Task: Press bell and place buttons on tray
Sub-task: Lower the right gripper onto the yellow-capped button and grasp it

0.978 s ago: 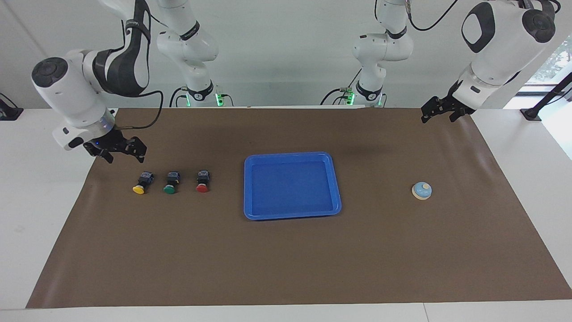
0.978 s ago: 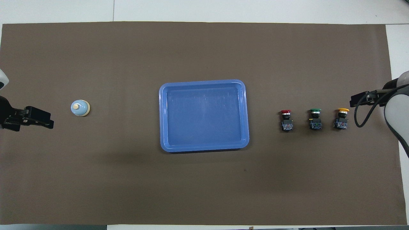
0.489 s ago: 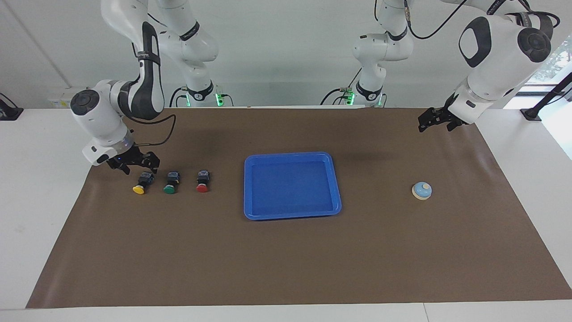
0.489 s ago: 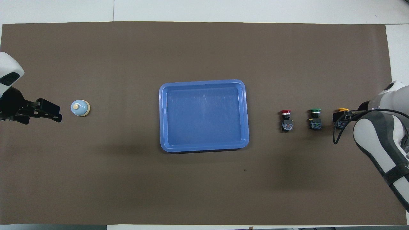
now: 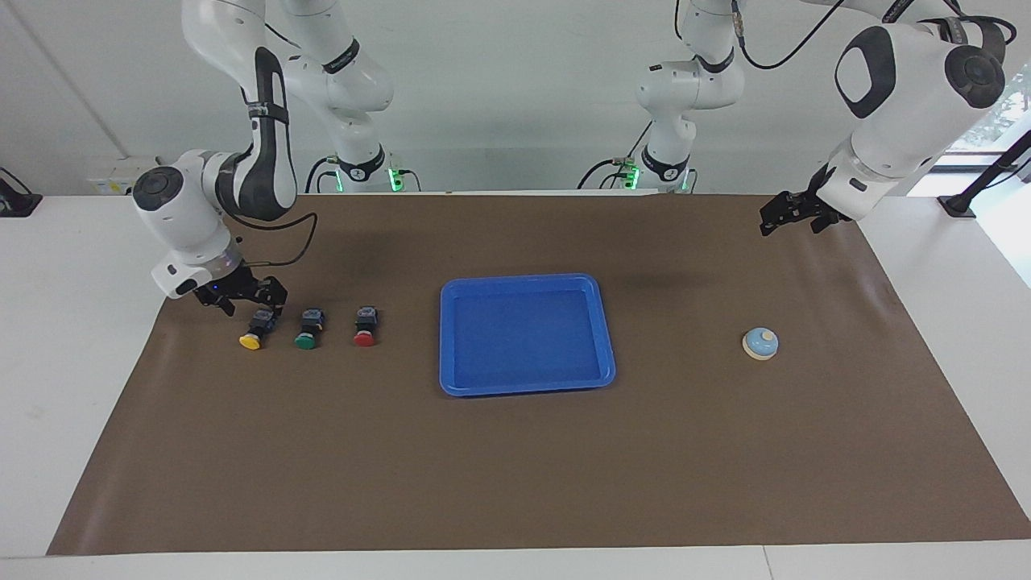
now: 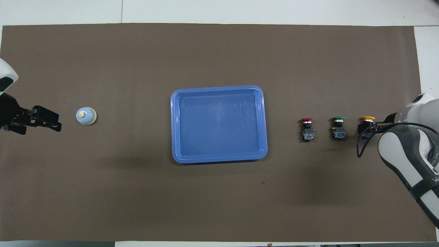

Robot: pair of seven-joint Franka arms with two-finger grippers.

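The right gripper (image 5: 239, 300), fingers apart, sits low at the yellow-capped black push-button (image 5: 254, 330), with green-capped (image 5: 308, 329) and red-capped (image 5: 365, 326) ones beside. At three o'clock lies the bright blue plastic tray (image 5: 527, 385). The light-blue dome bell (image 5: 759, 343) stands alone, the open left gripper (image 5: 792, 213) raised at twelve o'clock.

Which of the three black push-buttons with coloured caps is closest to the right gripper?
The yellow-capped button, last in the row at the right arm's end; the right gripper is at its black body.
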